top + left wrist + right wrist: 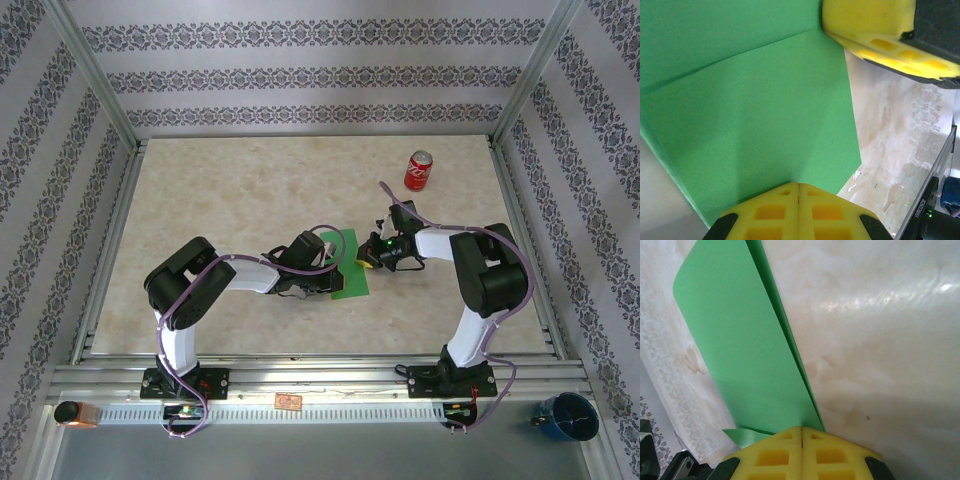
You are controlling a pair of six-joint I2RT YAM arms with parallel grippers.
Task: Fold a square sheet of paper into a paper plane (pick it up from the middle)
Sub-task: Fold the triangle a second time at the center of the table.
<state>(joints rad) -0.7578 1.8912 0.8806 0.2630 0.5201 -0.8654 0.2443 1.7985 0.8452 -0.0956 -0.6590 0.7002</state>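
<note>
Right hand (801,432) pinches the folded green paper (740,340).

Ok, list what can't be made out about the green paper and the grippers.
- Top view: left gripper hides part of the green paper sheet; folds too small to read.
- Left wrist view: sheet runs off top and left edges; unclear whether the shut left gripper pinches it.
- Right wrist view: top edge cuts its far end; right gripper covers the near end.
</note>
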